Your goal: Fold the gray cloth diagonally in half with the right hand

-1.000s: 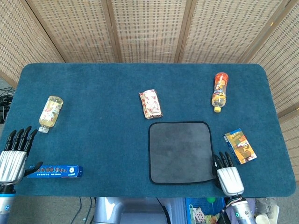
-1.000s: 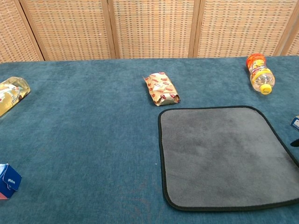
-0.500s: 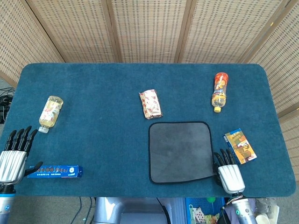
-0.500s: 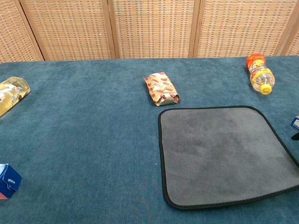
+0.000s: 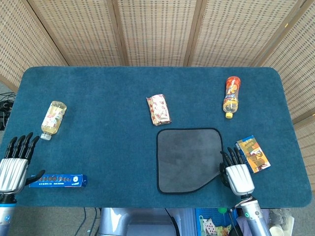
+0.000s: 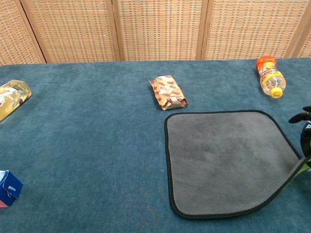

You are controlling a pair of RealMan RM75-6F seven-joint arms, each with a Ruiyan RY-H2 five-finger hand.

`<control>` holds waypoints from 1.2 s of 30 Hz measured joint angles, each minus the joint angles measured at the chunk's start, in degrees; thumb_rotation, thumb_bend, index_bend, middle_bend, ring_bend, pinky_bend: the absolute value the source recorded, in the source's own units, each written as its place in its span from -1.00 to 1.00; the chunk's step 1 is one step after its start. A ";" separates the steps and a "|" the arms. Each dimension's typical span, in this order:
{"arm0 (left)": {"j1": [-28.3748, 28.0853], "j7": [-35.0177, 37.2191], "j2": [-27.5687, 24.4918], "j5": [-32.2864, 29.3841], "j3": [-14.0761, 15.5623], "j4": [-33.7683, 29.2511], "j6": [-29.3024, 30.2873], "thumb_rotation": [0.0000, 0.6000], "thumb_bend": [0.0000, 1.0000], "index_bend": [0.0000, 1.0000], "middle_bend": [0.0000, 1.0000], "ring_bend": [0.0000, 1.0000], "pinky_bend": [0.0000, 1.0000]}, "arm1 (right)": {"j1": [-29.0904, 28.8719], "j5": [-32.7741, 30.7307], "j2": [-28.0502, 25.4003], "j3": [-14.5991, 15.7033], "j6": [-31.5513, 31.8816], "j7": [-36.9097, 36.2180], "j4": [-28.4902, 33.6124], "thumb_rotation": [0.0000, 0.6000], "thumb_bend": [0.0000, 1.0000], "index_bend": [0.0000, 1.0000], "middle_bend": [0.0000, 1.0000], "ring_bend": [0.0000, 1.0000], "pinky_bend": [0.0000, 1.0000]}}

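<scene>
The gray cloth (image 5: 186,158) with a black hem lies flat on the blue table, right of centre near the front edge; the chest view shows the cloth (image 6: 223,160) too. My right hand (image 5: 236,176) grips its near right corner, which is lifted off the table and drawn inward. In the chest view only the dark fingertips (image 6: 304,130) show at the right edge, beside the raised corner. My left hand (image 5: 14,164) rests open at the table's front left, fingers spread, holding nothing.
A long blue box (image 5: 58,181) lies beside the left hand. A clear bottle (image 5: 52,119) lies at the left, a snack packet (image 5: 159,109) just behind the cloth, an orange bottle (image 5: 231,96) at the back right. A colourful small box (image 5: 253,154) lies right of my right hand.
My right hand has moved forward and inward, taking hold of the cloth's near right corner and lifting it. The left hand has not moved.
</scene>
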State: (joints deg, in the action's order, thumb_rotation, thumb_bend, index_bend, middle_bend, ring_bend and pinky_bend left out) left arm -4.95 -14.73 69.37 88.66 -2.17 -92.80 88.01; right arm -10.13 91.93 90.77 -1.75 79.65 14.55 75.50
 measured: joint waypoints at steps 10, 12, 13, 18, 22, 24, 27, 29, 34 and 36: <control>-0.01 0.43 -0.17 -0.24 -0.14 0.06 0.02 1.00 -0.67 -1.00 -1.00 -1.00 -1.00 | -3.26 -1.36 -0.62 -2.63 -2.57 2.17 3.46 1.00 -0.01 0.36 -0.60 -1.00 -1.00; 0.01 0.58 -0.22 -0.32 -0.18 0.07 0.04 1.00 -0.67 -1.00 -1.00 -1.00 -1.00 | -4.12 -1.81 -0.64 -3.40 -3.34 2.73 4.04 1.00 -0.02 0.36 -0.60 -1.00 -1.00; 0.02 0.61 -0.24 -0.35 -0.20 0.09 0.05 1.00 -0.67 -1.00 -1.00 -1.00 -1.00 | -4.51 -2.05 -0.63 -3.74 -3.72 2.91 4.29 1.00 -0.02 0.36 -0.60 -1.00 -1.00; -0.04 0.89 -0.30 -0.58 -0.29 0.20 -0.11 1.00 -0.67 -1.00 -1.00 -1.00 -1.00 | -7.07 -4.01 -0.21 -5.92 -6.39 4.25 4.86 1.00 -0.02 0.36 -0.60 -1.00 -1.00; -0.13 1.15 -0.34 -0.85 -0.38 0.38 -0.35 1.00 -0.67 -1.00 -1.00 -1.00 -1.00 | -8.78 -6.22 0.50 -7.53 -8.42 5.19 4.36 1.00 -0.02 0.36 -0.60 -1.00 -1.00; -0.18 1.27 -0.35 -0.94 -0.39 0.44 -0.47 1.00 -0.67 -1.00 -1.00 -1.00 -1.00 | -9.73 -7.64 1.02 -8.42 -9.49 5.71 3.66 1.00 -0.02 0.36 -0.59 -1.00 -1.00; -0.24 1.32 -0.33 -1.10 -0.41 0.56 -0.65 1.00 -0.67 -1.00 -1.00 -1.00 -1.00 | -10.93 -9.81 1.82 -9.71 -10.78 6.12 2.32 1.00 -0.02 0.36 -0.59 -1.00 -1.00; -0.28 1.34 -0.28 -1.19 -0.40 0.62 -0.76 1.00 -0.67 -1.00 -1.00 -1.00 -1.00 | -11.73 -11.41 2.29 -10.60 -11.69 6.24 1.30 1.00 -0.02 0.36 -0.59 -1.00 -1.00; -0.44 1.17 -0.15 -1.40 -0.42 0.77 -1.12 1.00 -0.67 -1.00 -1.00 -1.00 -1.00 | -13.58 -14.41 3.13 -12.37 -13.44 6.18 -1.15 1.00 -0.02 0.36 -0.59 -1.00 -1.00; -0.49 1.07 -0.07 -1.46 -0.40 0.83 -1.24 1.00 -0.67 -1.00 -1.00 -1.00 -1.00 | -14.31 -15.24 3.44 -12.81 -13.83 6.09 -1.88 1.00 -0.02 0.36 -0.59 -1.00 -1.00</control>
State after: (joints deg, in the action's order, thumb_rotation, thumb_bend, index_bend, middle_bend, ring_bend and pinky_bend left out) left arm -5.44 -13.66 69.30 87.20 -2.57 -91.97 86.77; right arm -24.45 76.69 94.22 -14.57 65.82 20.64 73.62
